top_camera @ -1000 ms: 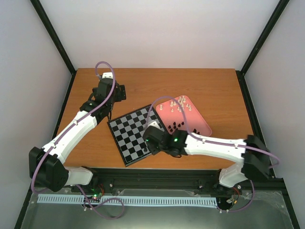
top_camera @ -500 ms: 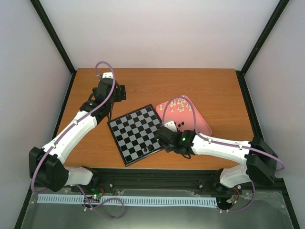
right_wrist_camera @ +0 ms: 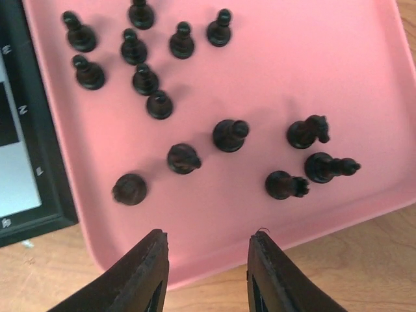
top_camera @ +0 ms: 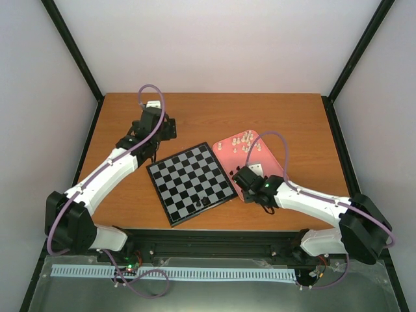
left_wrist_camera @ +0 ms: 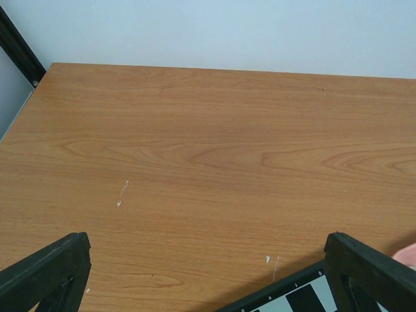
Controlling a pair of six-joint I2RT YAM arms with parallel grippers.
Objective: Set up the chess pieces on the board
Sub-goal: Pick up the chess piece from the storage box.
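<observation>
We swing the R gripper (right_wrist_camera: 207, 263) off the board (top_camera: 192, 182) to the pink tray (right_wrist_camera: 338, 58), jaws half apart, empty. Two black pieces (top_camera: 205, 202) stand on board; next pick due. L gripper (left_wrist_camera: 208, 279) wide.

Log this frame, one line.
right gripper: open, empty, above pink tray near edge | left gripper: open, above table | board: two black pieces on near edge | tray pieces: many unplaced

Tiny sideways white coordinate marks — the board (right_wrist_camera: 52, 195) border
</observation>
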